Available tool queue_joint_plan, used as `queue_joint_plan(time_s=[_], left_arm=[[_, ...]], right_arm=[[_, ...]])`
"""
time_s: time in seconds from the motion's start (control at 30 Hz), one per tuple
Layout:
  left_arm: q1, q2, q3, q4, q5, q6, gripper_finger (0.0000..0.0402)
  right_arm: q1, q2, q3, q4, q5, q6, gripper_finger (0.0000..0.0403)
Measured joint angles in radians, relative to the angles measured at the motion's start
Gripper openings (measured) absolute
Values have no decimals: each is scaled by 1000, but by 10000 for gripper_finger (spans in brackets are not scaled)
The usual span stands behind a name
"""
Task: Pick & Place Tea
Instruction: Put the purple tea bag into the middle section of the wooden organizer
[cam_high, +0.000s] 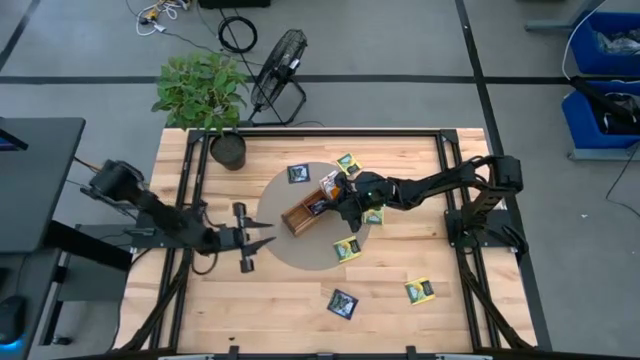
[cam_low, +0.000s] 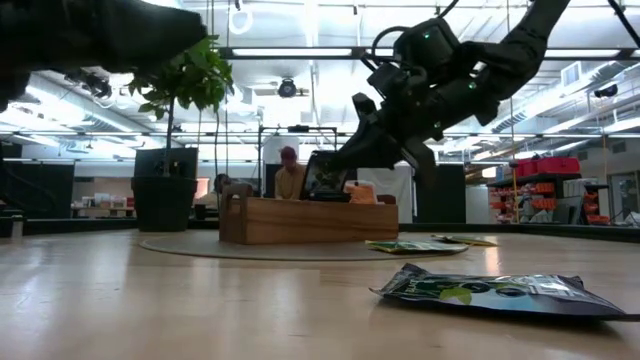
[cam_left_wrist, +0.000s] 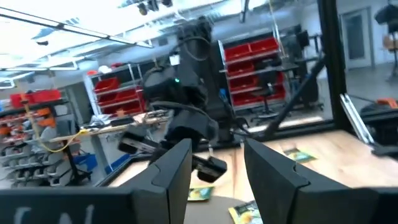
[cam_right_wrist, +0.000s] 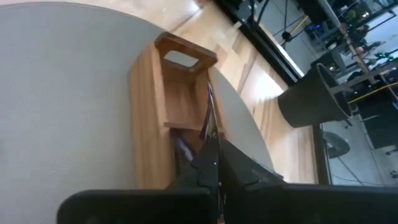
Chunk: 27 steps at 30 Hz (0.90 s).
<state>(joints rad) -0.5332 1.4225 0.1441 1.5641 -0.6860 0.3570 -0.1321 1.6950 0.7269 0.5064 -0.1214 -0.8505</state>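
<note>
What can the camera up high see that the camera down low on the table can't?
Only the high view clearly shows the left gripper moving, part open, beside the round grey mat, and the loose tea packets spread over the whole table.

Only the low view shows the room behind, with a person past the tray.

Both show the right gripper at the wooden tray, shut on a dark tea packet, and the potted plant.

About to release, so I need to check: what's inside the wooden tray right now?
The right gripper holds a dark tea packet edge-down in the wooden tray, with another dark packet lying below it. The end compartment under the handle looks bare; the gripper covers the rest.
</note>
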Motion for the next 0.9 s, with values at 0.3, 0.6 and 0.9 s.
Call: queue_joint_plan(time_s=[0.3,0.6,0.9], left_arm=[[-59,-230,-101,-45,-54,23,154],[-67,-241,-101,-53,-57,29,154],[-67,-241,-101,-62,-57,29,154]], right_arm=[[-20,17,5,-56,-70,0,0],[-38,15,5,-36,-79,18,11],[-38,16,5,-78,-78,38,100]])
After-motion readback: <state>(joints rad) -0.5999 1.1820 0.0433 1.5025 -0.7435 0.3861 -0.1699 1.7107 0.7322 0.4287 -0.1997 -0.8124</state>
